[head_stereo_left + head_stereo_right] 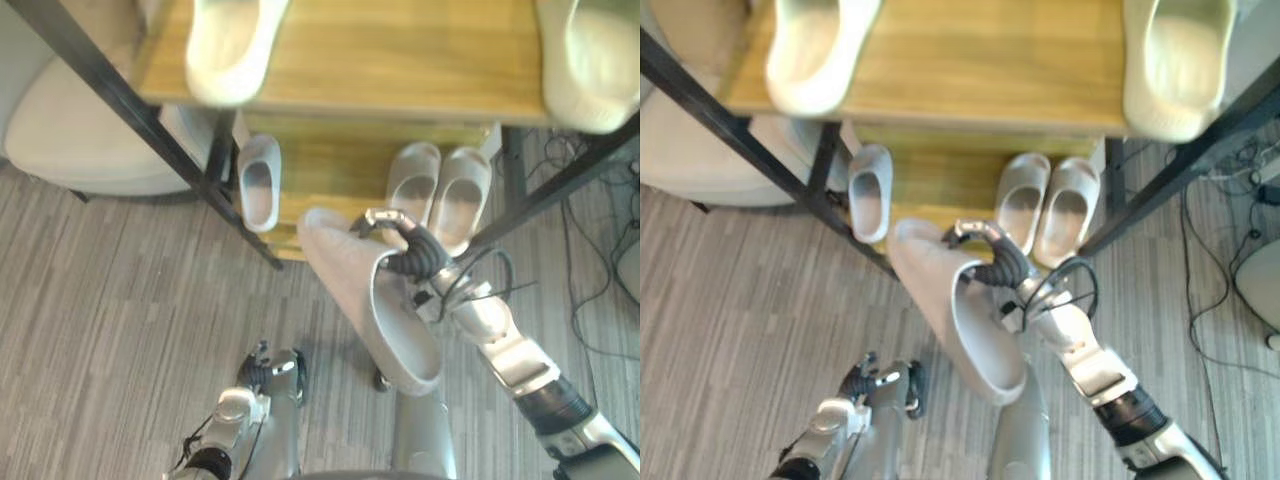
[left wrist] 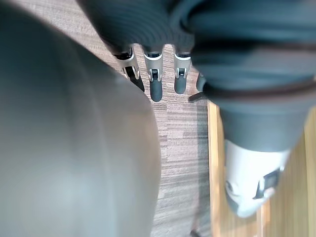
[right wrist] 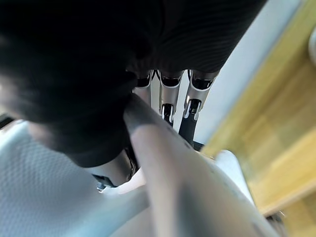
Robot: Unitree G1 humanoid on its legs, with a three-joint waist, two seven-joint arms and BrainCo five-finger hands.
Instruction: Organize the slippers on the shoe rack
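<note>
Over on the far left, a pale rounded seat (image 1: 70, 140) stands on the grey striped floor (image 1: 120, 300), just behind the slanting black leg of the shoe rack (image 1: 400, 60). The rack shows two wooden shelves, and I count six slippers in all.

On the upper shelf, one cream slipper (image 1: 230, 45) sits at the left end. Below it, on the lower shelf (image 1: 330, 165), a single grey slipper (image 1: 258, 182) lies alone by the black leg, toe away from me.

Down low in front, the left hand (image 1: 268, 372) hangs over the floor with its fingers loose and nearly straight, grasping nothing.

Moving toward the middle, the sixth slipper (image 1: 355, 280) is off the rack, held up over the floor and tipped on its side. Its closed toe end points at the front edge of the lower shelf and its opening faces the robot. Whether the toe touches the shelf edge I cannot tell.

The right hand (image 1: 420, 258) has its fingers (image 1: 385, 218) hooked over that slipper's rim, gripping it.

Behind the hand, two grey slippers (image 1: 412, 182) (image 1: 460, 198) lie side by side on the lower shelf as a pair. Above them, at the right end of the upper shelf, rests one more cream slipper (image 1: 590, 65).

Loose cables (image 1: 590, 270) trail across the floor at the far right.
</note>
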